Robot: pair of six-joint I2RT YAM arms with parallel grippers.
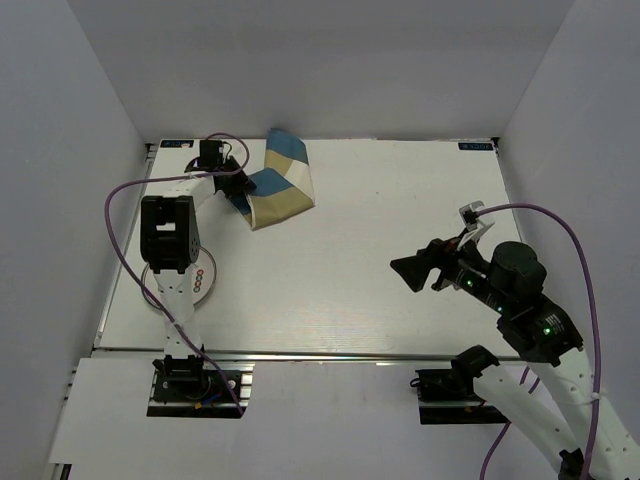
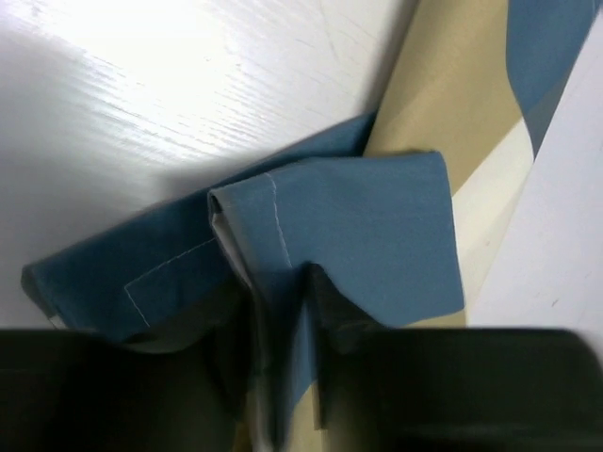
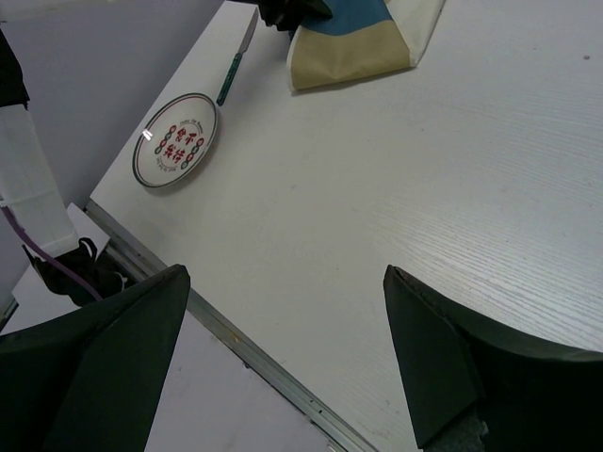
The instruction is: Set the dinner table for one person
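Note:
The dinner table [image 1: 380, 230] is a white wood-grain top with a silver rail [image 1: 330, 355] along its near edge. A blue-and-tan checked placemat [image 1: 280, 185] lies crumpled and partly lifted at the back left. My left gripper [image 1: 236, 186] is closing on a folded blue edge of the placemat [image 2: 358, 217]; in the left wrist view the left gripper [image 2: 283, 315] has the cloth between its dark fingers. My right gripper [image 1: 410, 270] is open and empty above the table's right middle. The right wrist view shows the right gripper [image 3: 285, 273] over bare tabletop near the rail.
A small round plate [image 3: 176, 139] with a red pattern lies at the table's left side, under my left arm. A green-handled knife [image 3: 234, 66] lies behind it, near the placemat [image 3: 358, 42]. Grey walls enclose the table on three sides.

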